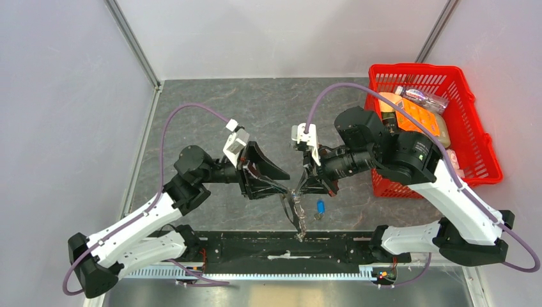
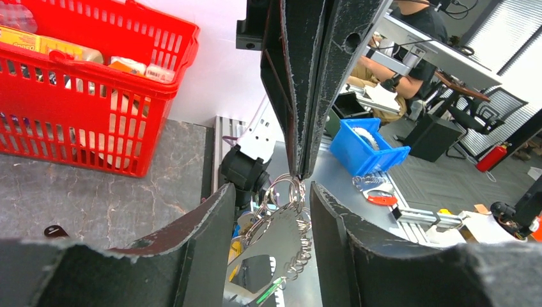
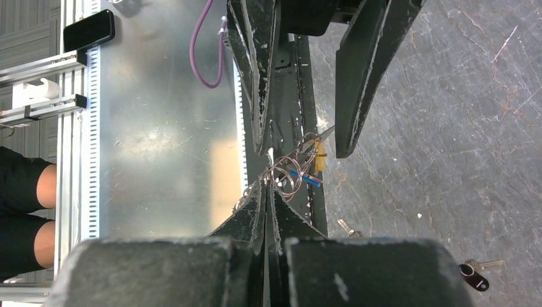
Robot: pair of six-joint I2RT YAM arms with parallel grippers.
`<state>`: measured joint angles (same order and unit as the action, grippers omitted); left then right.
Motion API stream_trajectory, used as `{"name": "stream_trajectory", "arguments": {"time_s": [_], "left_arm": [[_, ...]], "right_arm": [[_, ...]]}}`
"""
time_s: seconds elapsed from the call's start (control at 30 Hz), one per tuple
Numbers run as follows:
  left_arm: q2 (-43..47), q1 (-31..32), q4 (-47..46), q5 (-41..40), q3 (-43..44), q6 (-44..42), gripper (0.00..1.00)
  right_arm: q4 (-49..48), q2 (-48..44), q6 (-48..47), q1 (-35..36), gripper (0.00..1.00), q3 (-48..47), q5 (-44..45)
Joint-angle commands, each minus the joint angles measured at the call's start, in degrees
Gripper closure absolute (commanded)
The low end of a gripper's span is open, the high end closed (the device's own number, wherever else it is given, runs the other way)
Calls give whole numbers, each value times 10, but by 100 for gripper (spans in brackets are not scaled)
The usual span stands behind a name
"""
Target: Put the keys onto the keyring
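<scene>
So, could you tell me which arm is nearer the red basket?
Right. The right arm is close beside the red basket's left side; the left arm is across the table.

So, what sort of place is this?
Probably a robotics lab: a left arm and right arm bolted to a table, a person at a desk, a blue bin.

I've got the keyring (image 1: 296, 203) hanging clear of the worktop (image 1: 255, 115), silver rings pinched by the right end effector (image 3: 267, 185), its green-tagged chain (image 1: 299, 222) dangling. A yellow-capped key (image 3: 317, 157) sits at the rings; a blue-capped key (image 1: 319, 208) and a black-capped key (image 3: 473, 276) lie on the worktop.
</scene>
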<state>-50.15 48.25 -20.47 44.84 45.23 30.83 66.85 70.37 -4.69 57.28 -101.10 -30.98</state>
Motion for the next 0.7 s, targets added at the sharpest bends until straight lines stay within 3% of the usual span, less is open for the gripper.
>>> {"name": "stream_trajectory", "arguments": {"time_s": [0.0,0.13,0.43,0.5,0.6,0.67], "left_arm": [[-11,3,-48,29,-3,7,44],[-22,6,-74,50,-6,17,36],[-26,11,-71,44,-12,2,34],[-20,11,10,-17,6,-31,35],[14,12,247,-131,67,-74,40],[62,12,271,-229,30,-98,36]], "right_arm": [[-27,2,9,3,100,-28,-2],[-28,2,9,3,100,-30,-5],[-28,0,3,3,100,-22,6],[-41,-6,11,2,100,2,39],[-55,-36,46,2,100,78,69],[-154,-93,76,2,100,197,128]]}}
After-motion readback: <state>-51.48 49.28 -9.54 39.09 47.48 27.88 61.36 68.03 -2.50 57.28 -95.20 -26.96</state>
